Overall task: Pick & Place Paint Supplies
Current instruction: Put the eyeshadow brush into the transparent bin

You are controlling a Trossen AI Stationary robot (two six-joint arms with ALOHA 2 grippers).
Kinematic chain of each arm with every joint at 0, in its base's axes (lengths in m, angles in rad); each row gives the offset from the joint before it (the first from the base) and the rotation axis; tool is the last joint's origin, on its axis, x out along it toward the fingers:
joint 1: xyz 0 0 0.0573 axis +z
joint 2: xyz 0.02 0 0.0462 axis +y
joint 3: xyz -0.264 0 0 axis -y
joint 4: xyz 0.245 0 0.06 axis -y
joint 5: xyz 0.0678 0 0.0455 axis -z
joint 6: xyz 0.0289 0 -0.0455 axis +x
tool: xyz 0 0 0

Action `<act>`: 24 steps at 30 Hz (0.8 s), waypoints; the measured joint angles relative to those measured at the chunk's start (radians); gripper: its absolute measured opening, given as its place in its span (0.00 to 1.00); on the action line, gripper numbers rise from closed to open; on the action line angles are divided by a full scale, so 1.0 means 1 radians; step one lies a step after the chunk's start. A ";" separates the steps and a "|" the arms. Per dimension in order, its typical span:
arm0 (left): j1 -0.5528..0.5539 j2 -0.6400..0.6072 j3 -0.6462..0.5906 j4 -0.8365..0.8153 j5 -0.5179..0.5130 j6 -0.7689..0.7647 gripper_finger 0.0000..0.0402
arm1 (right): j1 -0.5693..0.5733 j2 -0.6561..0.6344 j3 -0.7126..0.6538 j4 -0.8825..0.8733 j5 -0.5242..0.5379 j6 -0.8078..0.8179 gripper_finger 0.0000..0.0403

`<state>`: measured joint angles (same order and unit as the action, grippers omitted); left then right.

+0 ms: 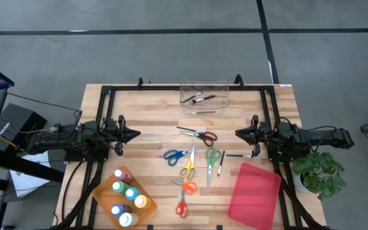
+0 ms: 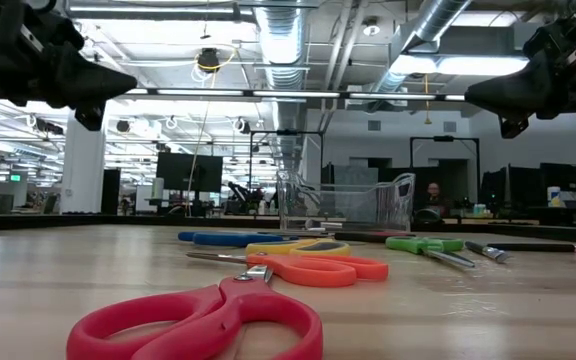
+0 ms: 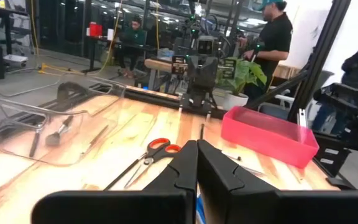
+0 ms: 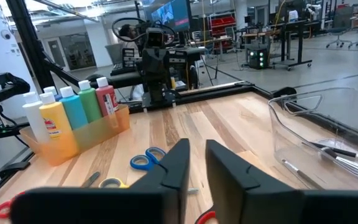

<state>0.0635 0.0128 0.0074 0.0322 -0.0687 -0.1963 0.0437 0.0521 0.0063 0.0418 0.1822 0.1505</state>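
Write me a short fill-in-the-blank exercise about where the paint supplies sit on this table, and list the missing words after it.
1. The paint bottles stand together in an ____ tray.
2. The thin dark brushes lie inside the ____ plastic bin.
3. The empty bin near the right gripper is ____.
4. The scissors lie loose on the ____ table.

Missing words: orange; clear; pink; wooden

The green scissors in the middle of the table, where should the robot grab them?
Probably from straight above, across the closed blades of the green scissors just below the handles. They lie flat, handles toward the clear bin, and that narrow part suits a pincer. A brush lies close on the right.
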 joint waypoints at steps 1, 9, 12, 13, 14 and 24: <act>0.000 0.000 0.000 0.000 0.002 -0.001 0.00 | 0.000 0.000 0.000 0.000 0.000 0.000 0.16; 0.000 0.001 0.000 -0.002 0.005 0.004 0.00 | 0.000 0.000 0.000 0.000 0.001 0.000 0.25; 0.000 0.001 0.000 0.001 0.005 0.004 0.00 | 0.000 0.000 0.000 0.002 0.015 0.000 0.28; 0.000 0.001 0.000 0.004 0.004 0.004 0.00 | 0.000 0.000 0.000 0.004 0.029 0.000 0.29; 0.000 0.001 0.000 0.007 0.004 0.004 0.00 | 0.000 0.000 0.000 0.005 0.038 0.000 0.30; 0.000 0.001 0.000 0.030 0.000 0.004 0.00 | -0.001 0.042 0.112 -0.111 0.245 -0.004 0.48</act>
<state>0.0635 0.0139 0.0071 0.0619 -0.0689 -0.1921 0.0429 0.0937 0.1181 -0.0690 0.4270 0.1463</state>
